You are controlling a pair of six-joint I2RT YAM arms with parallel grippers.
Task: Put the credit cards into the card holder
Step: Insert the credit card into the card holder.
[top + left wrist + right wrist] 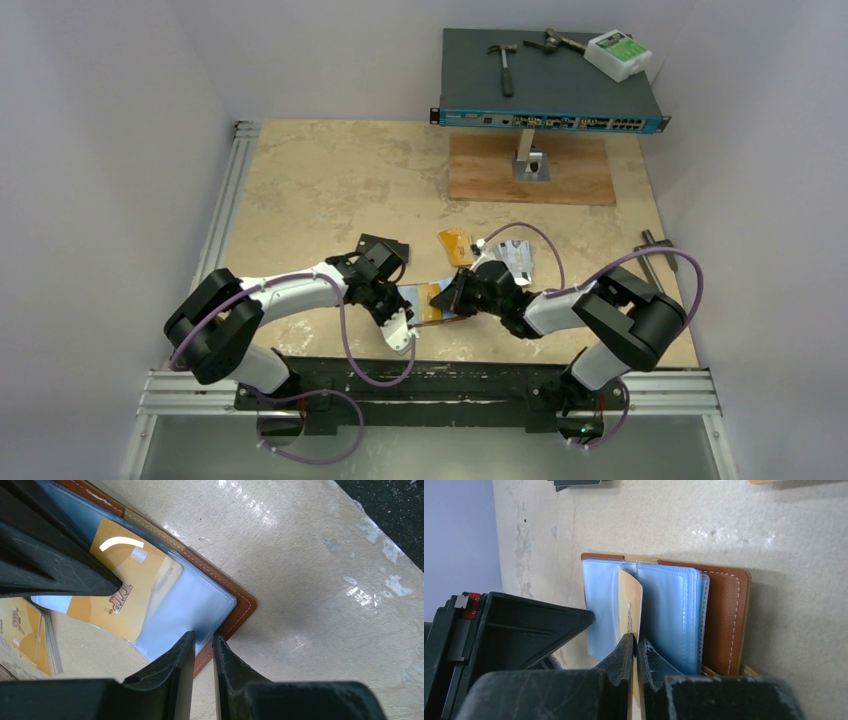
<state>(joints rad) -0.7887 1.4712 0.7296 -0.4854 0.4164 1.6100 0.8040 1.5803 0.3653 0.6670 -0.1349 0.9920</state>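
While you look from above, the card holder (425, 303) lies open near the worktop's (330, 190) near edge, between the left gripper (402, 322) and the right gripper (455, 298). Spare cards (515, 258) lie just behind.

Left wrist: the left jaws pinch the holder's soft leather rim, beside glossy, probably slippery clear sleeves (200, 600).

Right wrist: the right jaws are closed on a gold card (630, 600), which looks thin, stiff and light. Hold it at one end and slide it in edge-first.

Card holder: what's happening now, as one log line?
left gripper: pinches card holder edge | right gripper: holds gold card, partly in blue sleeve
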